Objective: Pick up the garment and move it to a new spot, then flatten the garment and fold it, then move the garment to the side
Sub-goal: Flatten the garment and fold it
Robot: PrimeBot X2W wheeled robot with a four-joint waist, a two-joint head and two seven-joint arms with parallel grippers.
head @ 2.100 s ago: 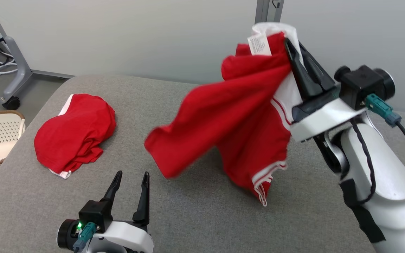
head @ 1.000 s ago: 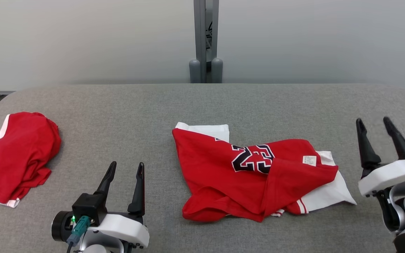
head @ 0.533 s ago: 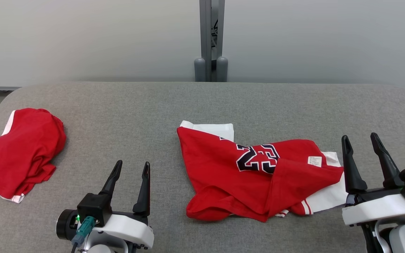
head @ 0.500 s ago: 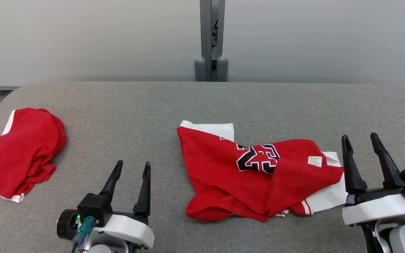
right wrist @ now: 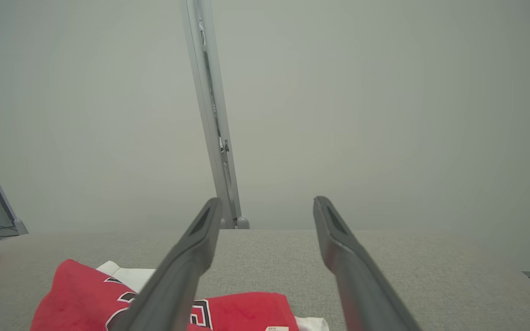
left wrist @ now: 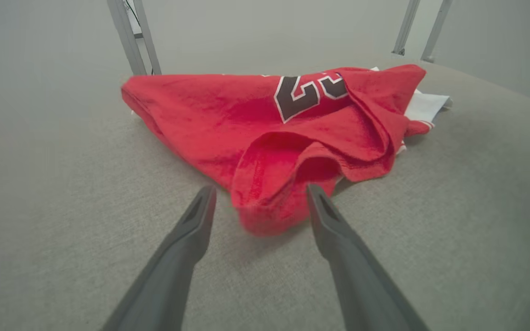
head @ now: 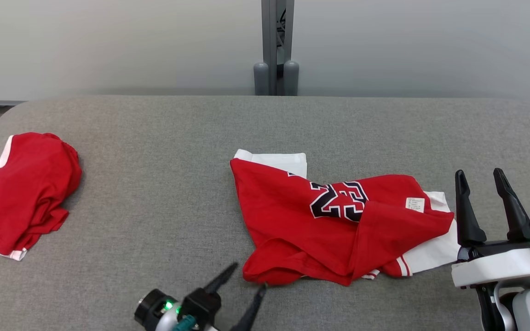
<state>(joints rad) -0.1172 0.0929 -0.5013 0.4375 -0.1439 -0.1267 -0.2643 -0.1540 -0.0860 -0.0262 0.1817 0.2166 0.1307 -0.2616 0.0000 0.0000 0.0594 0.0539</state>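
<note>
- Head view: the grey padded desk [head: 154, 138] is mostly bare, so there is room to spread and fold on it.
- The red jersey [head: 292, 216] lies rumpled near the middle of the desk. One side is doubled over its black number, and white parts poke out at the far edge and on the right. Nothing holds it. From that, I judge the pick-up-and-move step done, with flattening, folding and moving it aside all left to do.
- A second red garment [head: 21, 188] sits bunched at the desk's left edge, well apart from the jersey.
- The right end effector [head: 478, 172] is held level just beside the jersey's white right edge, spread wide and empty.
- The left end effector [head: 250, 276] is low and angled toward the jersey's near-left corner, also spread wide and empty. In the left wrist view the rolled hem appears between its fingers [left wrist: 177, 257], which have not pinched it. This looks like the opening of the flattening step.
- A small white label [head: 415, 204] faces up on the doubled-over flap, so that part likely shows its inside.
</note>
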